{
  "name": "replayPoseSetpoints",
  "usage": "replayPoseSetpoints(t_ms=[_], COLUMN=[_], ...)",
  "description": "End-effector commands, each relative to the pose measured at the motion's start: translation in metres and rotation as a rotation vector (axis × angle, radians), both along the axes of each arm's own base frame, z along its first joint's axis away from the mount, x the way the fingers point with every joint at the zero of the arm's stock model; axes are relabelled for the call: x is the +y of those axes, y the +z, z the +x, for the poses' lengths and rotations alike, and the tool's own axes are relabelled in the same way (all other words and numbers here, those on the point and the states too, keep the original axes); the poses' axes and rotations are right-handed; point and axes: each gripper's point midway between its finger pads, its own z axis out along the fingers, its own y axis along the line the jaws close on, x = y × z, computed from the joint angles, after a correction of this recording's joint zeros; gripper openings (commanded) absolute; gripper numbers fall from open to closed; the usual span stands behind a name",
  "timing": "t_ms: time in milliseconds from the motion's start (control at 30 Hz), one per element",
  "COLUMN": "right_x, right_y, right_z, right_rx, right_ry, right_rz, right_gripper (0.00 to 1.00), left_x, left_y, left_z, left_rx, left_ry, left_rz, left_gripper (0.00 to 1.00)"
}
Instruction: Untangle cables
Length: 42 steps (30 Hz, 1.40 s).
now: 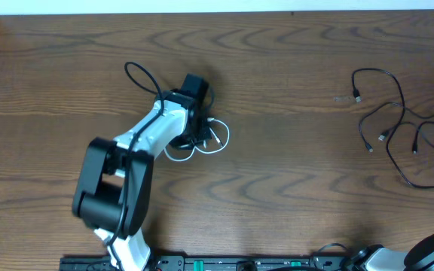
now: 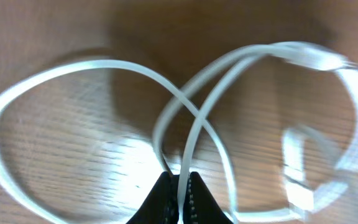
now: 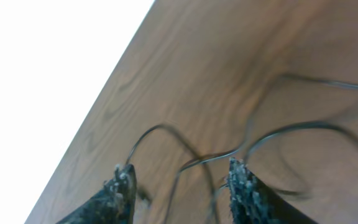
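No lettering, brand, number or sign can be read in any of the views. The dark rail (image 1: 224,263) along the near edge of the bench (image 1: 292,188) carries small green and pale patches that may be labels or markings, but they are too small to make out. The white cable (image 2: 73,68) is blurred in the left wrist view, and its plug (image 2: 309,57) shows no legible mark. The black cables (image 1: 398,128) and their end plugs are too small overhead and too soft in the right wrist view to show any print.
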Motion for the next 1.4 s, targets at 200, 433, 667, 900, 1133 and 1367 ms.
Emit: replayPoseSetpoints(t_ms=[200,433,667,900,1133,1367], right_x=[0.115,0.241,0.34,0.422,0.468,0.478], right_y=[0.004,-0.017,-0.023,-0.013,0.003,0.012], right_z=[0.04,0.031,0.008,-0.024,-0.033,-0.028], right_rx=[-0.029,0.046,0.078,0.003,-0.208,-0.334], right_ry=[0.444,0.874,1.168,1.452,1.659,1.719], right_rz=[-0.018,-0.024,-0.014,-0.005,-0.151,-0.274], right_gripper=[0.46,0.54,0.55,0.73,0.79,0.82], left_x=[-0.049,-0.071,-0.073,-0.083,-0.086,-0.099], left_y=[0.16,0.251,0.271,0.285,0.255,0.233], left_z=[0.009,-0.015,-0.024,-0.023,-0.028,-0.038], left_rx=[-0.442,-0.65,-0.694,-0.734,-0.618,-0.525], left_ry=[-0.179,-0.281,-0.305,-0.34,-0.332,-0.357], left_rz=[-0.27,-0.502,-0.551,-0.613,-0.579,-0.571], left_gripper=[0.07,0.07,0.07,0.08,0.08,0.08])
